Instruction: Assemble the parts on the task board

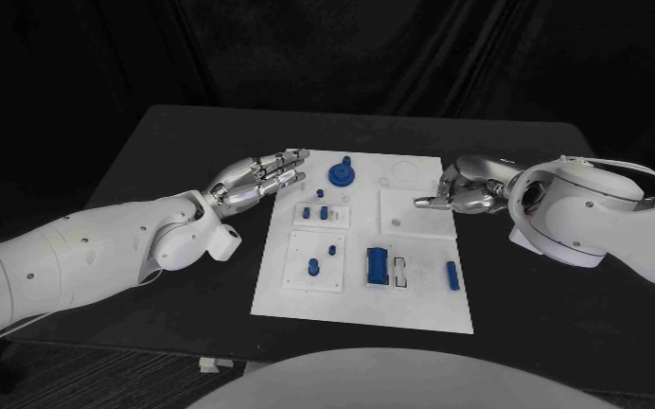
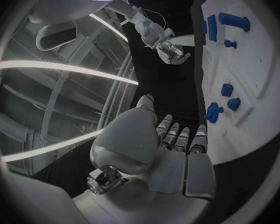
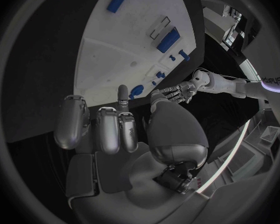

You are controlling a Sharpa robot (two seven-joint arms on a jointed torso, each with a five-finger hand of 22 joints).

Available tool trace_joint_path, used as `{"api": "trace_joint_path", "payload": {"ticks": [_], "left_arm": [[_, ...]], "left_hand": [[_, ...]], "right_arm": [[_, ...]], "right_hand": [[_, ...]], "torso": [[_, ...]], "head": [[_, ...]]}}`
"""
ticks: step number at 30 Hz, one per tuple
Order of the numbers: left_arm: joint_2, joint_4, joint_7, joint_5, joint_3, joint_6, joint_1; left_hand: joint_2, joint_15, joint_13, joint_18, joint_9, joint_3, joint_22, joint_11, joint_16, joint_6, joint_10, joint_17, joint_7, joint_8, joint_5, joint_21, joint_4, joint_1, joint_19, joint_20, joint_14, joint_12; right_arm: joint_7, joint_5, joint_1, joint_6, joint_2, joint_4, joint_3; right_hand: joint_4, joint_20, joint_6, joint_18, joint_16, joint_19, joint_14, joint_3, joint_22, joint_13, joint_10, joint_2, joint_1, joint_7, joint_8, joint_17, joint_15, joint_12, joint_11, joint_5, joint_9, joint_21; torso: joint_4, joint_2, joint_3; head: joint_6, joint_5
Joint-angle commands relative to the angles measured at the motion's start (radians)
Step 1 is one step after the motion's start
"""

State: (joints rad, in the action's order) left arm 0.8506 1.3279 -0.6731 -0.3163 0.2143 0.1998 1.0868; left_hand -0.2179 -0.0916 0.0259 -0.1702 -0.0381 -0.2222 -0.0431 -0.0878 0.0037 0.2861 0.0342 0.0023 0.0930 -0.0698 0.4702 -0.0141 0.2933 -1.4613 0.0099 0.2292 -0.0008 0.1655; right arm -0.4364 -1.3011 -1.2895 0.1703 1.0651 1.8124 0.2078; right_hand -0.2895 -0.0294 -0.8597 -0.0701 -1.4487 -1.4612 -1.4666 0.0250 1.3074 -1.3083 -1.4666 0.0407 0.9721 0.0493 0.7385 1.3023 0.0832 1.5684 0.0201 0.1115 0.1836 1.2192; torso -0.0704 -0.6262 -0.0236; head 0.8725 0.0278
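Head view: board at table centre, long axis near–far. Left hand at board's far-left corner, fingers apart, holding nothing; knob part just right of its fingertips, nearer this hand than right. Right hand at board's right edge, fingers loosely curled, nothing seen in it. Parts counted: 8 blue; block and bar near, long axes near–far.

Left wrist view: left hand released; knob part beyond fingertips.

Right wrist view: right hand over board edge, empty.
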Motion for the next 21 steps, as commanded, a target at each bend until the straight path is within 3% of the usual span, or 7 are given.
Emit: {"api": "trace_joint_path", "payload": {"ticks": [1,4,8,12,16,21], "left_arm": [[-0.002,0.002,-0.216,-0.045,-0.001,-0.093,-0.001],[-0.003,0.0,-0.23,-0.069,-0.001,-0.117,-0.001],[-0.006,-0.002,-0.241,-0.087,-0.001,-0.138,-0.005],[-0.004,-0.003,-0.241,-0.093,-0.001,-0.146,-0.012],[-0.003,-0.003,-0.238,-0.096,-0.001,-0.146,-0.017],[-0.001,-0.004,-0.228,-0.097,-0.001,-0.132,-0.022]], "left_hand": [[-0.004,0.021,-0.001,-0.011,0.001,-0.015,0.011,0.014,-0.004,0.002,-0.001,-0.002,-0.011,-0.002,-0.015,0.008,0.0,0.022,-0.003,-0.024,0.001,-0.006],[-0.004,0.042,-0.004,-0.011,0.003,-0.018,0.017,0.034,-0.004,-0.017,-0.009,-0.002,-0.029,0.008,-0.011,0.009,-0.001,0.016,-0.005,-0.042,0.001,-0.025],[-0.009,0.049,-0.007,-0.011,0.008,-0.025,0.02,0.06,-0.004,-0.058,-0.023,-0.002,-0.071,0.03,-0.014,0.009,0.0,0.015,-0.006,-0.061,0.001,-0.053],[-0.012,0.044,-0.008,-0.01,0.016,-0.03,0.022,0.049,-0.004,-0.122,-0.027,-0.002,-0.131,0.048,-0.014,0.009,0.0,0.018,-0.006,-0.064,0.001,-0.063],[-0.014,0.042,-0.009,-0.009,0.017,-0.031,0.023,0.05,-0.004,-0.133,-0.028,-0.002,-0.149,0.049,-0.014,0.009,-0.001,0.018,-0.006,-0.062,0.001,-0.069],[-0.018,0.029,-0.009,-0.008,0.016,-0.029,0.022,0.041,-0.004,-0.131,-0.029,-0.002,-0.144,0.049,-0.008,0.009,-0.002,0.013,-0.006,-0.052,0.001,-0.068]], "right_arm": [[-0.105,0.101,-0.003,-0.161,-0.003,-0.013,0.0],[-0.133,0.103,-0.004,-0.21,-0.004,-0.017,0.0],[-0.158,0.092,0.0,-0.263,-0.003,-0.016,0.0],[-0.17,0.059,0.01,-0.289,-0.001,-0.01,0.0],[-0.176,0.017,0.021,-0.305,0.003,-0.003,0.001],[-0.18,-0.07,0.033,-0.307,0.009,0.009,0.001]], "right_hand": [[0.001,0.013,-0.069,-0.006,0.009,0.0,-0.054,0.003,0.163,-0.263,-0.104,-0.015,-0.006,-0.014,-0.034,-0.01,0.013,0.002,0.015,0.042,0.009,-0.006],[0.006,0.02,-0.107,-0.005,0.013,-0.001,-0.054,0.002,0.163,-0.263,-0.104,-0.018,0.013,-0.021,-0.071,-0.017,0.019,0.002,0.022,0.114,0.019,-0.006],[0.004,0.024,-0.141,-0.006,0.023,-0.001,-0.051,0.01,0.162,-0.263,-0.104,-0.019,0.017,-0.026,-0.102,-0.034,0.023,0.002,0.026,0.084,0.031,-0.01],[0.005,0.025,-0.152,-0.005,0.025,-0.002,-0.051,0.014,0.163,-0.263,-0.104,-0.022,0.017,-0.028,-0.117,-0.037,0.024,0.002,0.028,0.074,0.035,-0.008],[0.005,0.026,-0.17,-0.005,0.029,-0.002,-0.051,0.019,0.163,-0.263,-0.104,-0.028,0.016,-0.028,-0.148,-0.043,0.025,0.002,0.028,0.052,0.039,-0.008],[0.009,0.029,-0.2,-0.004,0.027,-0.005,-0.052,0.023,0.165,-0.263,-0.104,-0.029,0.024,-0.034,-0.159,-0.041,0.028,0.002,0.033,0.046,0.054,-0.003]], "torso": [[0.0,0.0,0.0],[0.0001,0.0,0.0],[0.0,0.0,-0.0011],[0.0,-0.001,0.0],[0.0003,-0.001,-0.0004],[0.0001,0.0,0.0001]], "head": [[0.0,-0.002],[0.0,-0.005],[0.0,-0.006],[0.0,-0.007],[0.0,-0.008],[0.0,-0.009]]}}
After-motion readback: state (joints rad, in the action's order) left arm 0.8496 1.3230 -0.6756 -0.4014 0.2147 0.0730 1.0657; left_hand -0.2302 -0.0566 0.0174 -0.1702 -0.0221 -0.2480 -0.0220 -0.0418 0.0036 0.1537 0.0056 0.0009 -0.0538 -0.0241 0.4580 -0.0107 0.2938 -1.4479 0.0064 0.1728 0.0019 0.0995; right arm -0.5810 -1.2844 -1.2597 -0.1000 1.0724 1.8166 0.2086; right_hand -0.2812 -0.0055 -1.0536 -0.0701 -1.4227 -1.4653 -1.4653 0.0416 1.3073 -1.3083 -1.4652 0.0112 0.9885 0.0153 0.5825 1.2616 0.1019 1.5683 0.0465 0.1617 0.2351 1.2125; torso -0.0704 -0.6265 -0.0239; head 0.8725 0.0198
